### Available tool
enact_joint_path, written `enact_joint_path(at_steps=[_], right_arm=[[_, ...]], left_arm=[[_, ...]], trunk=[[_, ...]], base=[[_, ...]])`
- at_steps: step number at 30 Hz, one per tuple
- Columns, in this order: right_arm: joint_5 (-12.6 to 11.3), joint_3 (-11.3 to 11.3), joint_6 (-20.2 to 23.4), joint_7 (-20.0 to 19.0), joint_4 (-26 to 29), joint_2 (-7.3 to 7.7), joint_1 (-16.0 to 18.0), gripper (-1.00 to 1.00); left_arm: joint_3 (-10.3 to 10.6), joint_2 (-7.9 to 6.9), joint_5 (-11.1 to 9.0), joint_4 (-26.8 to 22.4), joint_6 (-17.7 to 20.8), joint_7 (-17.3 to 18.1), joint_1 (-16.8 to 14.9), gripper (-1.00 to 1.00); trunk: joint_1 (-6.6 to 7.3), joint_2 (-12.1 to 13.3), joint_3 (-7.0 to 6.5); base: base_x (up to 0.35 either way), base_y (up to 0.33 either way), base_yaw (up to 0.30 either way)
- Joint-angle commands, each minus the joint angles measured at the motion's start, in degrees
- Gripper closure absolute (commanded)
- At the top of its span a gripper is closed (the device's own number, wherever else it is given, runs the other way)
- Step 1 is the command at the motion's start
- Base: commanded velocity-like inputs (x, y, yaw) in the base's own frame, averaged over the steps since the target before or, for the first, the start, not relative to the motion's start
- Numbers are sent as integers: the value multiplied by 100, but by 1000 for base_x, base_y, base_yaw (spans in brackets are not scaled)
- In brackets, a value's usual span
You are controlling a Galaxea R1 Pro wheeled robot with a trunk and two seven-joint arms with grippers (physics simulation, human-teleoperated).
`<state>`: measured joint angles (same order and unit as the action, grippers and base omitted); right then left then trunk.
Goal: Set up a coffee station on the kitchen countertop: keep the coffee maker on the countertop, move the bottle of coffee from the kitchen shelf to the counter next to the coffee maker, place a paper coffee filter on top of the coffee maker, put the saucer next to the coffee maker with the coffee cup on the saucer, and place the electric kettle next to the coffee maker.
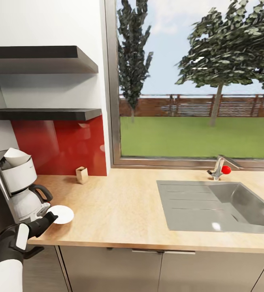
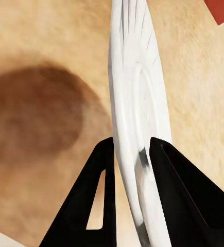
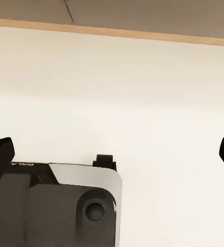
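At the counter's left end stands the black and white coffee maker (image 1: 16,186), a white paper filter (image 1: 16,156) resting in its top. Just right of its carafe is the white saucer (image 1: 62,214), gripped at its near rim by my left gripper (image 1: 50,219). The left wrist view shows the saucer (image 2: 135,103) edge-on between the two black fingers (image 2: 178,185), casting a round shadow on the wood. My right gripper (image 3: 113,152) is open, its tips far apart, hanging low and empty. The cup, kettle and coffee bottle are out of view.
A small tan container (image 1: 81,174) stands at the red backsplash. A steel sink (image 1: 221,207) with a faucet (image 1: 220,166) takes up the counter's right half. Two dark wall shelves (image 1: 43,113) hang above the coffee maker. Bare wooden countertop (image 1: 120,202) lies between saucer and sink.
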<state>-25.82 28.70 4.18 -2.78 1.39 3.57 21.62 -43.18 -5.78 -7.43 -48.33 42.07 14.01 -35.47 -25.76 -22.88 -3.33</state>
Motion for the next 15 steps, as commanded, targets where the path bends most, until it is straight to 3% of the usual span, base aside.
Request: enact_joint_path(at_steps=[1, 11, 12, 15], right_arm=[[-55, 48, 30, -12, 10, 4, 0, -100], [-55, 48, 30, -12, 10, 9, -2, -100], [-55, 48, 30, -12, 10, 11, -1, -100], [-55, 48, 30, -12, 10, 12, -3, -100]], left_arm=[[-15, 0, -39, -2, 39, -12, -4, 100], [-23, -15, -48, -10, 39, -12, -4, 100], [-24, -18, -48, -10, 39, -12, -4, -100], [-24, -19, -48, -10, 39, -12, -2, -100]], trunk=[[-2, -4, 2], [-2, -4, 2], [-2, -4, 2], [-2, -4, 2]], base=[[14, 0, 0], [2, 0, 0], [0, 0, 0], [0, 0, 0]])
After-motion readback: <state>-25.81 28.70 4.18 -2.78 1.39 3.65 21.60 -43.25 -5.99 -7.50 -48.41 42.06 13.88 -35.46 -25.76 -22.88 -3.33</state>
